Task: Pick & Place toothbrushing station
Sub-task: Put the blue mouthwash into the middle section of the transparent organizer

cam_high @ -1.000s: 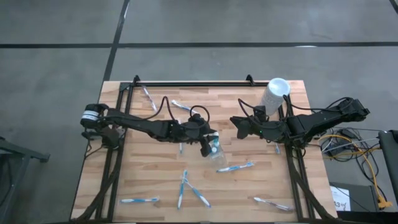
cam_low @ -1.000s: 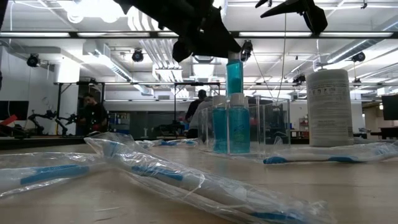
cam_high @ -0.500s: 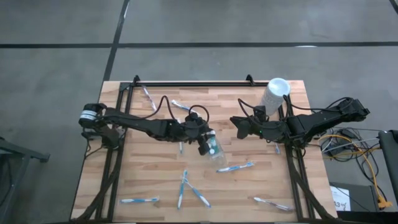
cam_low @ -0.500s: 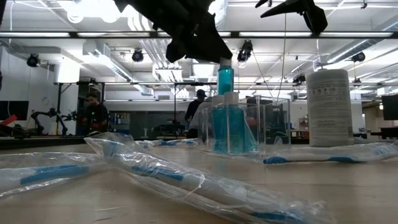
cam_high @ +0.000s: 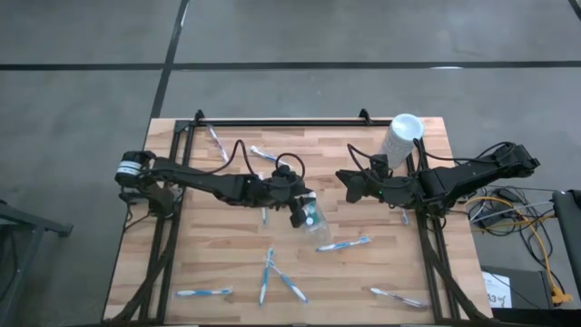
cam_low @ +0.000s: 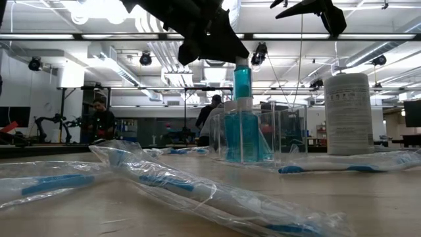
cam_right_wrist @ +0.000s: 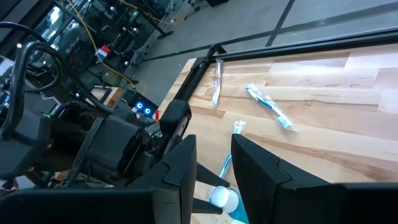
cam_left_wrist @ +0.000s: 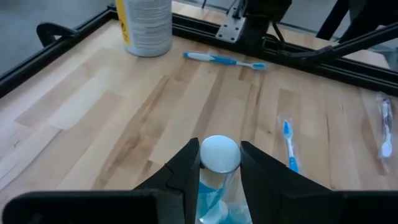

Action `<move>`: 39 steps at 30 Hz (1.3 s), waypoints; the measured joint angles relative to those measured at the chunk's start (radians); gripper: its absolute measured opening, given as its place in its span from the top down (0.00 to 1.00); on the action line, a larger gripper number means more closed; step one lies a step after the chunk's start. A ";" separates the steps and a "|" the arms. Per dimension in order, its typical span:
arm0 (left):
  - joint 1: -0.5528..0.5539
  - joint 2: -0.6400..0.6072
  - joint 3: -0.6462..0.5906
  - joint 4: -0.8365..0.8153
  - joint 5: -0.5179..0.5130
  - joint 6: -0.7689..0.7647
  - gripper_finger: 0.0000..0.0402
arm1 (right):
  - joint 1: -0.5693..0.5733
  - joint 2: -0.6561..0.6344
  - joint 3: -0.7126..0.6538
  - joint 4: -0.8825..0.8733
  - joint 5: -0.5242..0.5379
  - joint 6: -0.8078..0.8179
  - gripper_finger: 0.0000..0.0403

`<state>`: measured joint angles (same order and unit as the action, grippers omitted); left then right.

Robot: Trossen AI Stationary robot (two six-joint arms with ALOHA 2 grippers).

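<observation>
Wooden surface (cam_high: 227, 250) fills mid-frame; my left pincer (cam_left_wrist: 219, 167) at centre clamps a tube (cam_low: 243, 80) upright above the clear plastic box, apparently for lowering in. Right pincer (cam_right_wrist: 213, 168), centre-right, hangs parted, empty.

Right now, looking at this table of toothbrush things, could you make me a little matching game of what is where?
Things:
1. small blue white-capped tube
2. tall white cylinder
3. right pincer
4. clear plastic box

Places:
a. standing at a back corner of the wooden table
b. hovering, holding nothing
c. standing under the lifted tube
d. gripped in the left pincer

Pairs: 1-d, 2-a, 3-b, 4-c
</observation>
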<state>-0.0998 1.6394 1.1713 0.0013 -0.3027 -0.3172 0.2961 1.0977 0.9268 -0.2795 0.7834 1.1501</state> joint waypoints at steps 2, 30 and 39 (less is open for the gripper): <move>-0.001 0.000 0.000 0.000 0.000 -0.002 0.75 | 0.000 0.000 0.000 0.000 0.000 0.000 0.76; -0.006 -0.051 0.000 -0.046 0.035 0.004 0.75 | 0.000 0.000 0.000 0.000 0.000 0.000 0.76; -0.008 -0.047 -0.016 0.023 0.107 0.004 0.75 | 0.000 0.000 0.000 0.000 0.000 0.001 0.76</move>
<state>-0.1079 1.5928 1.1549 0.0239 -0.1957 -0.3128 0.2958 1.0977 0.9268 -0.2798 0.7834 1.1512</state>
